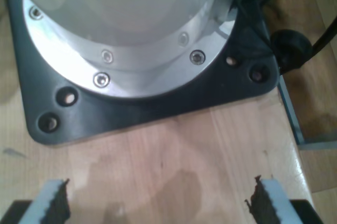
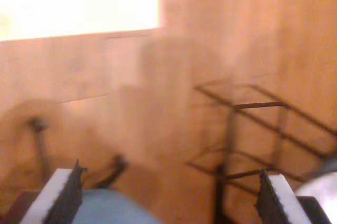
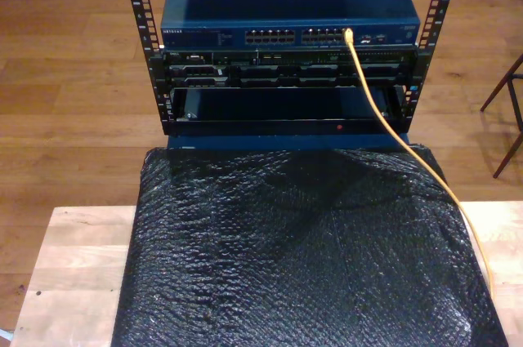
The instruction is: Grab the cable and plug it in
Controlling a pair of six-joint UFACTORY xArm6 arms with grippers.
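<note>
A: Below the switch (image 3: 290, 8), black wrap (image 3: 294, 249) covers the table; cable (image 3: 384, 114) already sits plugged, upper port row.

B: My first gripper (image 1: 158, 203) and my second gripper (image 2: 168, 195): fingers apart, empty. Likely finished; verify seating.

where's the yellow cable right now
In the exterior view the cable is plugged into a port of the blue network switch, then trails down over the black bubble wrap along that view's right.
</note>
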